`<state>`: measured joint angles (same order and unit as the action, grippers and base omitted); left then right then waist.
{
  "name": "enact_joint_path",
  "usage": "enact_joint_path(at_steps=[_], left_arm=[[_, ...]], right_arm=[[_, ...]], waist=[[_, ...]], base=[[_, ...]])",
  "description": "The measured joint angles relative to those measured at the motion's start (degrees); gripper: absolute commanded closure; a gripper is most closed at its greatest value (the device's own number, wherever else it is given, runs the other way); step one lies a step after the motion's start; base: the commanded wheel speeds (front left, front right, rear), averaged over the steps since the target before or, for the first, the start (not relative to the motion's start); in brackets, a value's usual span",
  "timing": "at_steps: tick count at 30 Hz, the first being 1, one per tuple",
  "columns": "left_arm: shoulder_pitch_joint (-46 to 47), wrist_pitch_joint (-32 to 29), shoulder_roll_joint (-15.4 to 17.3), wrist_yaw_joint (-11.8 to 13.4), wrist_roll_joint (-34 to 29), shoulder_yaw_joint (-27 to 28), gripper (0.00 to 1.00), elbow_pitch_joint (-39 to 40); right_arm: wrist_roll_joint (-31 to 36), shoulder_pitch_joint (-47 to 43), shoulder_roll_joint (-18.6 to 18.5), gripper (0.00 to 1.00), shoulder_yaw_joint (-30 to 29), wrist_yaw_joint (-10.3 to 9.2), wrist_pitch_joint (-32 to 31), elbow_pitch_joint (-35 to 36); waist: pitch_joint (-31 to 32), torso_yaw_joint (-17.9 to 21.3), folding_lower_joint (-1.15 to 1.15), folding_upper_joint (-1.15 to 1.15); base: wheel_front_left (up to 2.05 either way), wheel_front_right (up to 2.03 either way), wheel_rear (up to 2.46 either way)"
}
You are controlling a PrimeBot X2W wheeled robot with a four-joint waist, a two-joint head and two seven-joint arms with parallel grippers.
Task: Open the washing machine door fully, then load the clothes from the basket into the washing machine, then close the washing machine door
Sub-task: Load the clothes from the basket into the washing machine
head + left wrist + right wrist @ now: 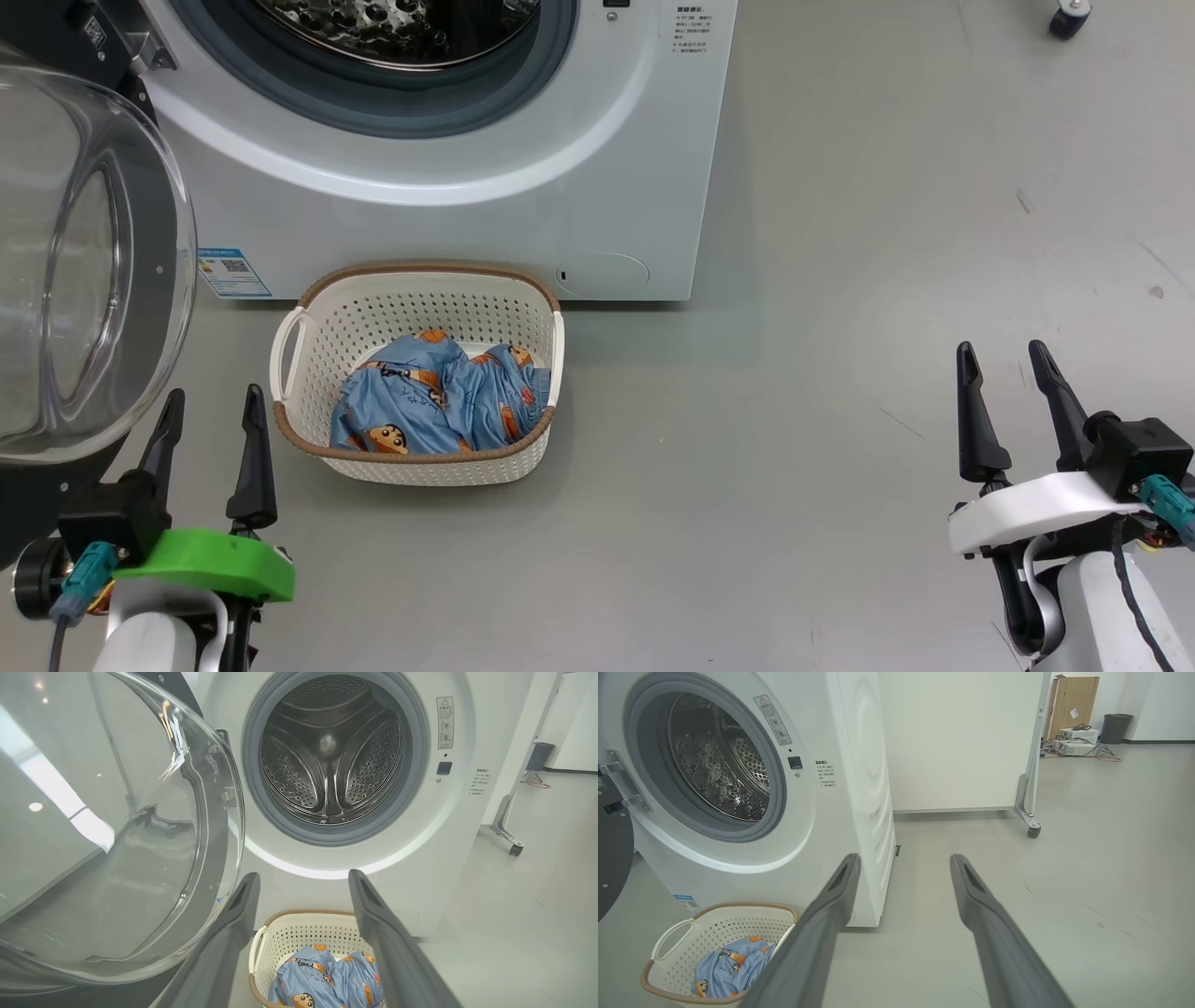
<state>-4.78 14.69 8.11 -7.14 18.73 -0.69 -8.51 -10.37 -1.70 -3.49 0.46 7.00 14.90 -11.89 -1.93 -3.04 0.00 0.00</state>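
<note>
- Two grippers low in the head view, both spread wide and holding nothing: left gripper [213,397] at the lower left, right gripper [1001,353] at the lower right.
- Between them, much nearer the left one, the basket [420,308] on the floor [794,420], close before the front of the washing machine [467,215].
- Inside it the clothes [439,397], bunched, just right of the left gripper's tips and untouched, well apart from the right gripper.
- At the left, the washing machine door [93,261] standing open, glass bowl beside and above the left gripper.
- In the left wrist view, jaws parted, framing the basket's far rim and the clothes below the open drum [327,751]; door close on the left.
- In the right wrist view, jaws parted over bare floor; basket and clothes at the lower left, partly behind the left finger; a wheeled white panel [962,742] behind.
</note>
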Motion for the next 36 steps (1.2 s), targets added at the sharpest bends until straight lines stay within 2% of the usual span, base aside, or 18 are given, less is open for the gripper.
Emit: enact_joint_path(at_steps=[21,36], left_arm=[[0.03,0.0,0.0,-0.12,-0.16,0.41,0.0,-0.25],[0.1,0.0,-0.12,-0.14,-0.57,0.75,0.0,-0.27]], right_arm=[[0.0,0.0,0.16,0.0,-0.31,0.0,0.0,-0.42],[0.0,0.01,0.24,0.0,-0.38,0.0,0.0,-0.52]], waist=[[-0.58,-0.14,0.0,0.0],[-1.24,-0.9,0.0,0.0]], base=[[0.04,-0.04,0.0],[0.58,-0.58,0.0]])
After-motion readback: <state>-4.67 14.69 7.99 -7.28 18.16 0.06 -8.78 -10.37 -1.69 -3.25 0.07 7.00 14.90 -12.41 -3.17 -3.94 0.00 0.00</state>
